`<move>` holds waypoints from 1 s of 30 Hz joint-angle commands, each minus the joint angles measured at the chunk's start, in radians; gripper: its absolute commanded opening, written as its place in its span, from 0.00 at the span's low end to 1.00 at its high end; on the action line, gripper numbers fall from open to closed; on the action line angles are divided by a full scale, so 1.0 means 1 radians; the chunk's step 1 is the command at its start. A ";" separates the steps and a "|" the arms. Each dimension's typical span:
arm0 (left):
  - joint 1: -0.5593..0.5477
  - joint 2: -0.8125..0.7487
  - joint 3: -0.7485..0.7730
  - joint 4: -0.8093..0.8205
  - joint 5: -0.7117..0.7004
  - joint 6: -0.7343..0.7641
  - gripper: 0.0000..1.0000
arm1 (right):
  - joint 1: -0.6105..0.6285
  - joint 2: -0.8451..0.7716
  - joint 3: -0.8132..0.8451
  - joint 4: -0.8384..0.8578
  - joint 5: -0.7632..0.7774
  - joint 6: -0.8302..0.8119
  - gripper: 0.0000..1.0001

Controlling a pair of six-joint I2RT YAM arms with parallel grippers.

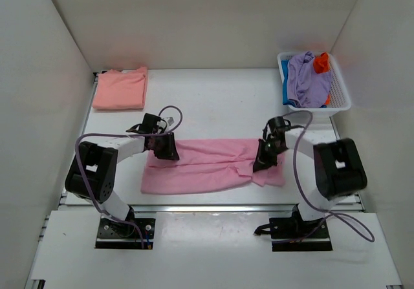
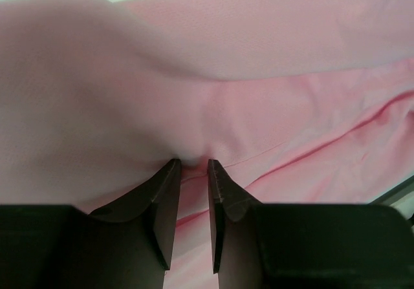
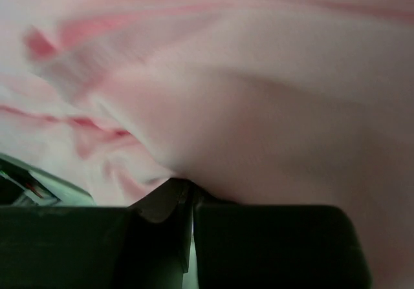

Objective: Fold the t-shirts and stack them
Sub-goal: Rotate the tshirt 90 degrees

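Across the tabletop point(image 1: 213, 105) lies one creased light pink t-shirt point(image 1: 207, 166), right hand point(image 3: 187, 185) clenched on it; whether the left hand point(image 2: 193, 165) grips, I cannot tell. One folded salmon t-shirt point(image 1: 119, 88) sits far left, three t-shirts point(image 1: 304, 75) in the basket point(image 1: 341, 96).

A light pink t-shirt point(image 1: 207, 166) is laid across the near middle, folded lengthwise into a long, creased band running left to right. A salmon-peach t-shirt point(image 1: 120, 88) is seen folded into a neat rectangle at the far left. A lavender t-shirt point(image 1: 304, 75), an orange t-shirt point(image 1: 321, 63) and a blue t-shirt point(image 1: 285, 90) are heaped, crumpled, in a white basket point(image 1: 341, 90) at the far right.
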 commanded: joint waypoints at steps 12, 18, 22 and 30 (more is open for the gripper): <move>-0.201 -0.060 -0.117 -0.007 0.175 -0.171 0.40 | 0.084 0.766 1.095 -0.158 0.176 -0.219 0.00; -0.264 -0.062 -0.114 0.093 0.232 -0.271 0.39 | 0.096 0.840 1.279 -0.238 0.210 -0.267 0.02; -0.270 -0.027 -0.094 0.145 0.261 -0.313 0.37 | 0.078 0.802 1.298 -0.203 0.176 -0.291 0.06; -0.192 0.009 0.107 0.059 0.290 -0.271 0.36 | 0.089 0.552 1.201 -0.183 0.253 -0.338 0.41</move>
